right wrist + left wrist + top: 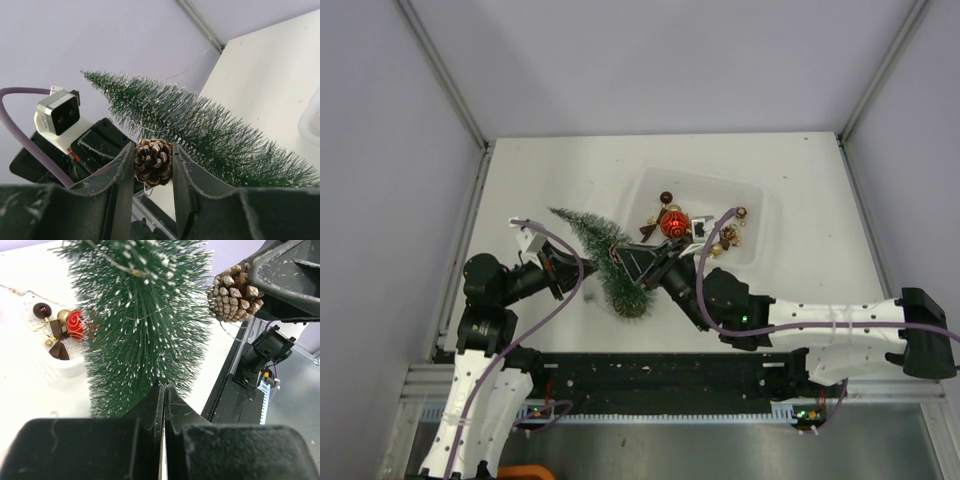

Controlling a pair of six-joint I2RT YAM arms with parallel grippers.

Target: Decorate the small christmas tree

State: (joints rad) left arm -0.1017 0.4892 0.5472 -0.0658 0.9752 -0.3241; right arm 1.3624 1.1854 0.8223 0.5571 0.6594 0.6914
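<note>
so the small christmas tree [603, 258] sits tilted between the two arms, tip pointing far-left, fat end toward the near table edge beside the white tray [760, 225]. Right gripper [153, 149] is clamped on a pinecone [234, 296], and the tree lies straight ahead of those jaws, just beyond the cone, its long axis running crosswise to them. So I'd guess a short push forward lands it in the bristles. Left gripper [163, 400] is squeezed fully closed, tips right in the lower bristles; can't tell if it's actually pinching the stem or nothing. Wooden base is hidden, and the cone's hanging thread is barely visible
</note>
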